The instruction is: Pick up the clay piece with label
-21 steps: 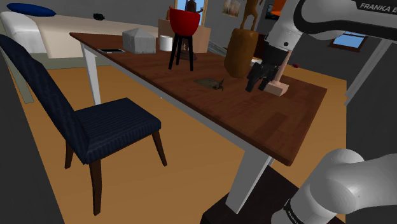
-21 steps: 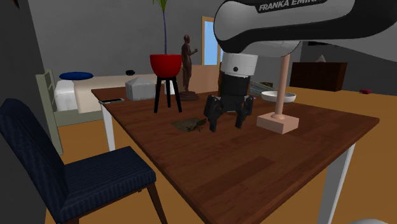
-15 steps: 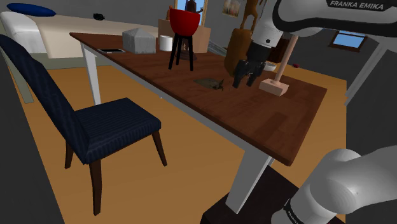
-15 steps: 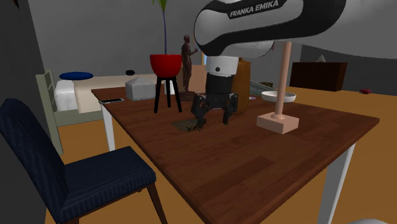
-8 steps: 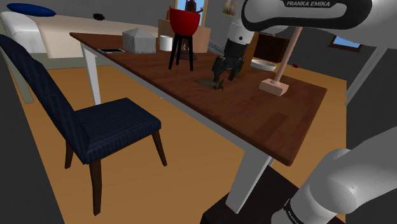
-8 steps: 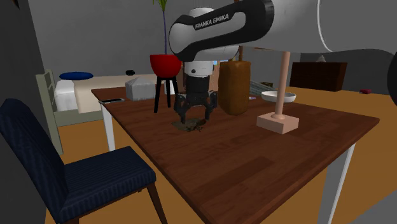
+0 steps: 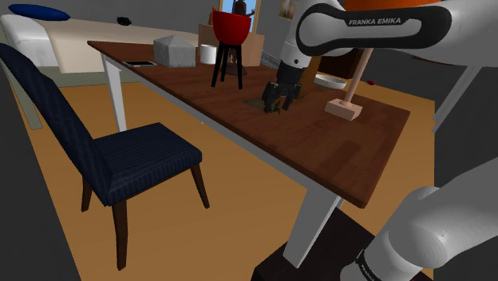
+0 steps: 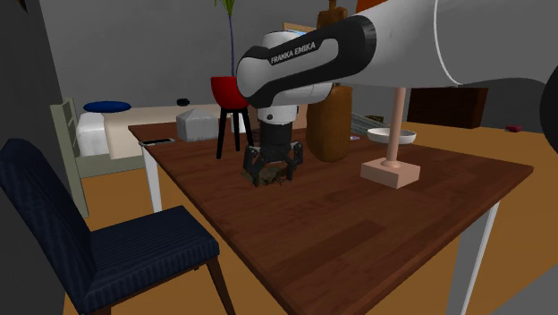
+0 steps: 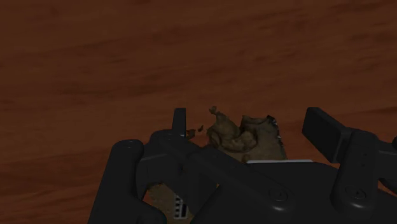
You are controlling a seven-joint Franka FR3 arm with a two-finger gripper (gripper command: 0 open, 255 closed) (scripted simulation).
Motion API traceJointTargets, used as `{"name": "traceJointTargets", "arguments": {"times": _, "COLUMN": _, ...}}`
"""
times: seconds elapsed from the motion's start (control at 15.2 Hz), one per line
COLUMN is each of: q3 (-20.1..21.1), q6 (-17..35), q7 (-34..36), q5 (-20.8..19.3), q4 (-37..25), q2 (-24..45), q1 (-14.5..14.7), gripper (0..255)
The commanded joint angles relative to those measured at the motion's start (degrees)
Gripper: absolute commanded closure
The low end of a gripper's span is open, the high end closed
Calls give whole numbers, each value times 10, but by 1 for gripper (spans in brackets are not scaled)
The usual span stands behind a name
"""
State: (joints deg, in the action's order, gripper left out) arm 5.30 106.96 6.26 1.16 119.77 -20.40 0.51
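Status: my pincer (image 8: 271, 167) is apart, straddling the clay piece (image 9: 245, 135), which lies on the table (image 8: 358, 233) near the red pot stand (image 8: 232, 91). No contact yet. I should lower slightly, centre over the lump, then close gently.

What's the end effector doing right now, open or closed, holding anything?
End effector: open, holding nothing; its fingers stand either side of the brownish clay piece.

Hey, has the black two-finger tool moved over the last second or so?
Yes. The tool has moved toward the shoulder view's left, away from the pale post stand, over the brown clay piece.
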Motion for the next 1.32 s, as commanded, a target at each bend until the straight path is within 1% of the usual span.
{"name": "traceJointTargets", "arguments": {"times": 0.0, "q3": 0, "q6": 3, "q7": 0, "q5": 0, "q4": 3, "q2": 0, "q1": 0, "gripper": 255}}
{"name": "traceJointTargets", "arguments": {"times": 0.59, "q3": 0, "q6": 3, "q7": 0, "q5": 0, "q4": 3, "q2": 0, "q1": 0, "gripper": 255}}
{"name": "traceJointTargets", "arguments": {"times": 1.25, "q3": -1, "q6": -74, "q7": 0, "q5": -1, "q4": -84, "q2": 10, "q1": -1, "gripper": 255}}
